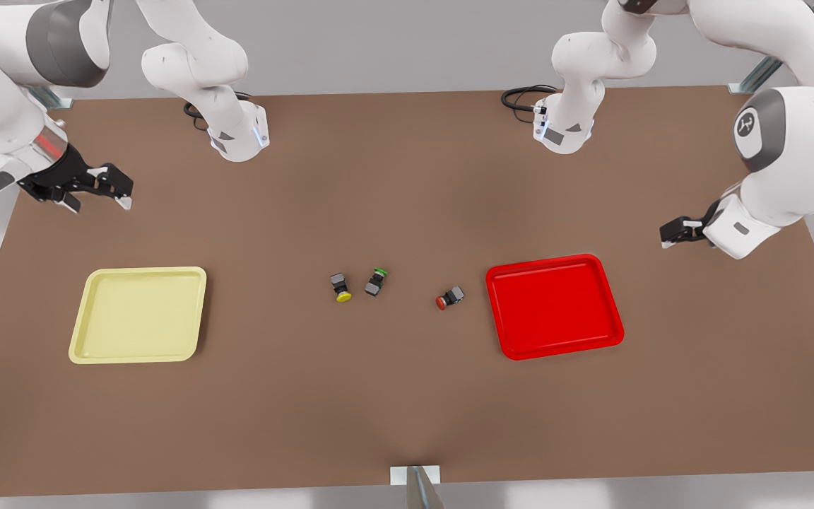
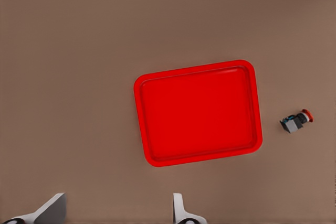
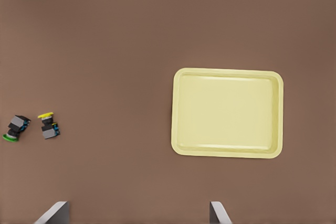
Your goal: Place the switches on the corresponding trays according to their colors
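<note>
Both claws hang spread wide and hold nothing: the left claw (image 1: 668,234) near the red tray (image 1: 554,306), the right claw (image 1: 99,191) near the yellow tray (image 1: 138,314).

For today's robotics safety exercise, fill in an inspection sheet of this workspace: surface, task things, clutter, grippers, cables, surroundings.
Surface: brown flat tabletop, bare between items.
Task things: yellow-capped dark push-button switch and red-capped dark push-button switch lie on the table, outside both trays; pale yellow square plastic tray and bright red square plastic tray hold nothing.
Clutter: green-capped dark switch beside the yellow-capped one.
Grippers: left gripper open, near the red tray; right gripper open, near the yellow tray; both wait.
Cables: black loops at the arm bases.
Surroundings: grey floor; metal posts at the table edges.
</note>
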Controlling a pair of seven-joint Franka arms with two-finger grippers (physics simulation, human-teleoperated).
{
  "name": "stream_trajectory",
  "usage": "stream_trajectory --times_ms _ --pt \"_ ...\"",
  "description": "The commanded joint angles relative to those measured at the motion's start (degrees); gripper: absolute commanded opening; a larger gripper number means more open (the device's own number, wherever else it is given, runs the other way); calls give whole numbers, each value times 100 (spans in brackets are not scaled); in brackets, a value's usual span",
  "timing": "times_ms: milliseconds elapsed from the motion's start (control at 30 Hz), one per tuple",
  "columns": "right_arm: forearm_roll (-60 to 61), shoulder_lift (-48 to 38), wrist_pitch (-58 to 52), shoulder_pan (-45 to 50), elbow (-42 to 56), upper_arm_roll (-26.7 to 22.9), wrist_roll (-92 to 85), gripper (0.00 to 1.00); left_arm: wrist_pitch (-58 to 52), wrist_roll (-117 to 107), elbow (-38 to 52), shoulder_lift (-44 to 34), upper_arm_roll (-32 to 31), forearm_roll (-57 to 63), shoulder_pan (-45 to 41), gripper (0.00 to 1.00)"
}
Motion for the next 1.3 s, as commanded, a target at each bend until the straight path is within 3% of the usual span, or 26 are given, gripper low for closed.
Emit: stream_trajectory --times_ms 0,133,200,267,400,467,500,600,667,867,1000,1100,1267 --pt "0 -4 -13 0 -10 1 0 100 -6 0 -5 0 -2 -2 -13 100" --pt "211 -4 -144 53 60 308 -9 100 -59 -105 162 0 -98 -2 -75 100" --pt "193 189 -109 53 209 1248 35 100 -103 -1572 83 17 -485 7 -119 100" --pt "220 918 -83 61 780 2119 61 100 3 -2461 -40 87 -863 7 -137 100" --pt "440 2236 338 167 903 2603 245 100 407 -2786 -75 483 -1100 103 -488 100" --pt "-52 2852 777 676 939 2629 966 100 731 -2689 -84 685 -1715 112 -576 100" --pt "-70 3089 1217 694 930 2629 1028 100 1461 -2628 -242 817 -1953 103 -594 100" --pt "-44 3529 1789 712 886 2638 1046 100 1716 -879 -330 1177 -2076 33 -673 100" --pt "44 3599 1895 720 807 2638 1897 100 2683 -897 -655 1414 -2129 68 -804 100" --pt "-26 3599 2316 712 157 2638 1943 100 2719 219 241 2627 -2129 270 -1446 100" --pt "-70 3538 2931 633 -572 2585 1107 100 2561 905 206 2733 -2181 235 -1552 100" --pt "-158 3011 3836 633 -1724 2585 1081 100 2332 1063 162 2803 -2261 77 -1552 100" --pt "-158 3098 3986 685 -1821 2585 1072 100 2384 1125 57 3058 -2261 112 -1631 100"
